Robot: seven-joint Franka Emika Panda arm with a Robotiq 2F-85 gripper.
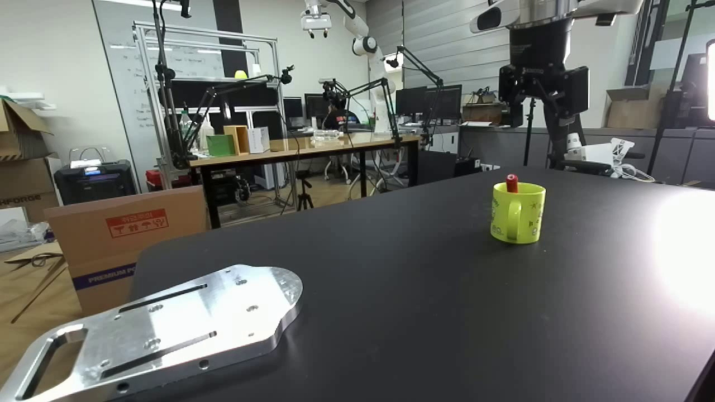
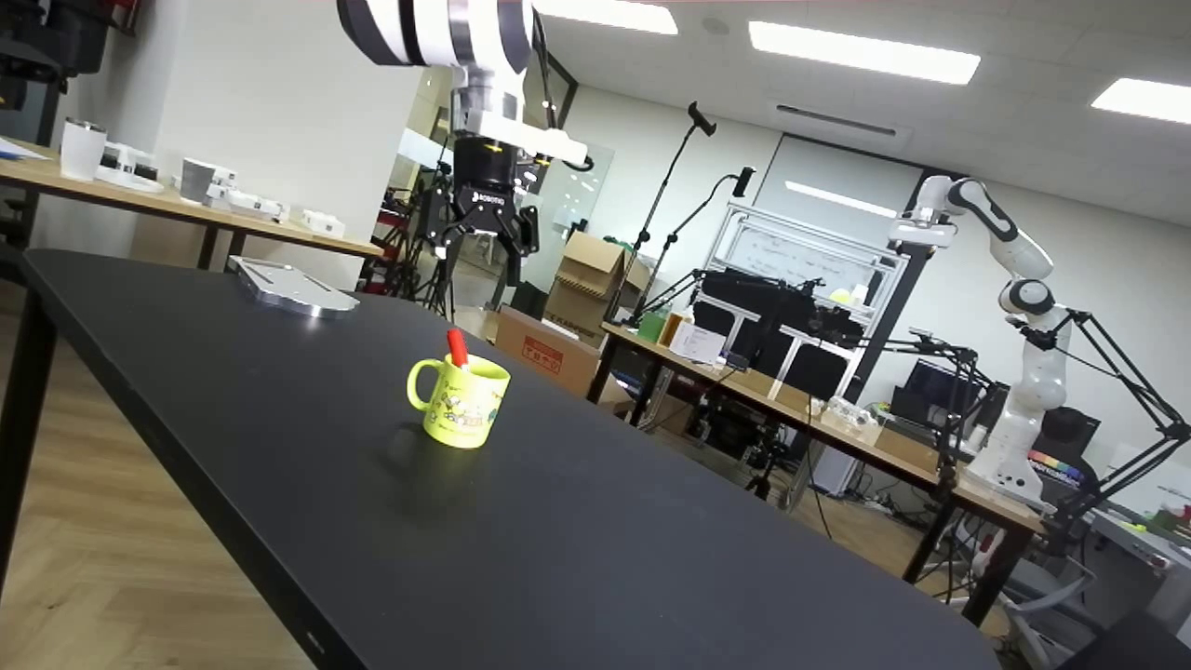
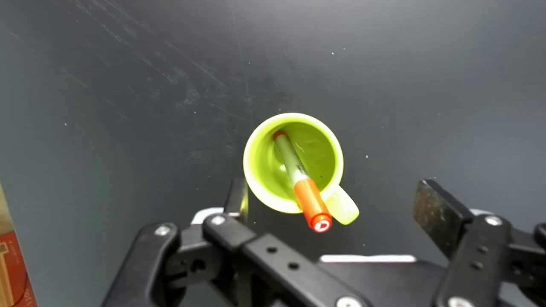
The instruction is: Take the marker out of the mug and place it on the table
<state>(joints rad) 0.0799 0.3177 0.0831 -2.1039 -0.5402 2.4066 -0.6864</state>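
The red-capped marker (image 3: 300, 174) leans inside the lime-green mug (image 3: 318, 151), mid-frame in the wrist view; lower down, the gripper (image 3: 339, 202) has its jaws wide apart.

You look low across the tabletop (image 1: 391, 273) in both exterior views: over the near plate (image 1: 206, 318) in an exterior view; tilted, toward the boxes (image 2: 572, 302), in an exterior view. The wrist view looks down into the shared mug (image 3: 318, 162).
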